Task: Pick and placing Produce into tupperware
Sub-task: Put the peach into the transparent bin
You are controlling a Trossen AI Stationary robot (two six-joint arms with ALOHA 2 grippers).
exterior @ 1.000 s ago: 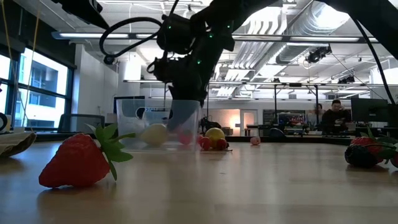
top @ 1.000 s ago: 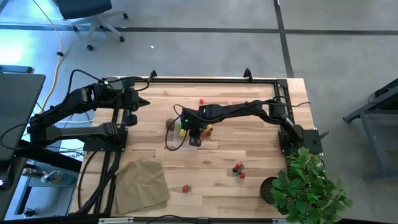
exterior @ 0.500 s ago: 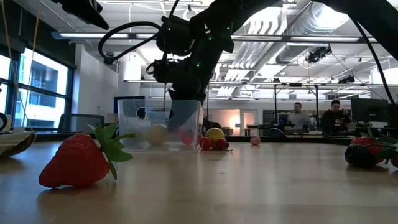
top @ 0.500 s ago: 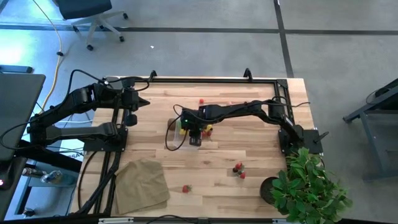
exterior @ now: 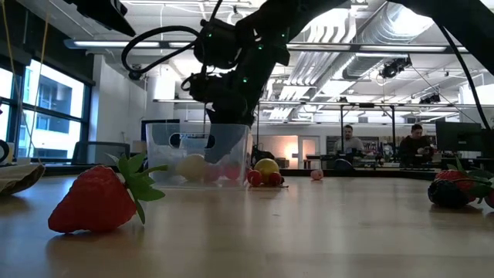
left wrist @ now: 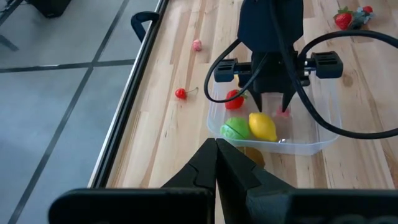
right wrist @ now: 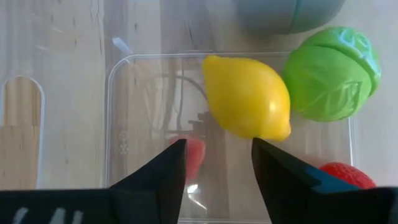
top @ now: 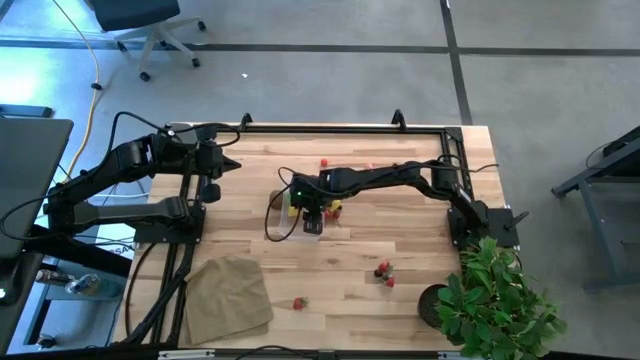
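Wood table (top: 400, 250): right end effector (right wrist: 214, 163) parted, empty, over tupperware (right wrist: 118, 112); left shut.

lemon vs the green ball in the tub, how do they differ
The lemon is yellow, smooth and oval with pointed ends; the green ball is green, rounder and creased like folded leaves. In the right wrist view the lemon lies mid-tub, the green ball at a corner. Both sit side by side inside the clear tub.

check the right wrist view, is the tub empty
No, the tub holds a yellow lemon, a green ball and red pieces.
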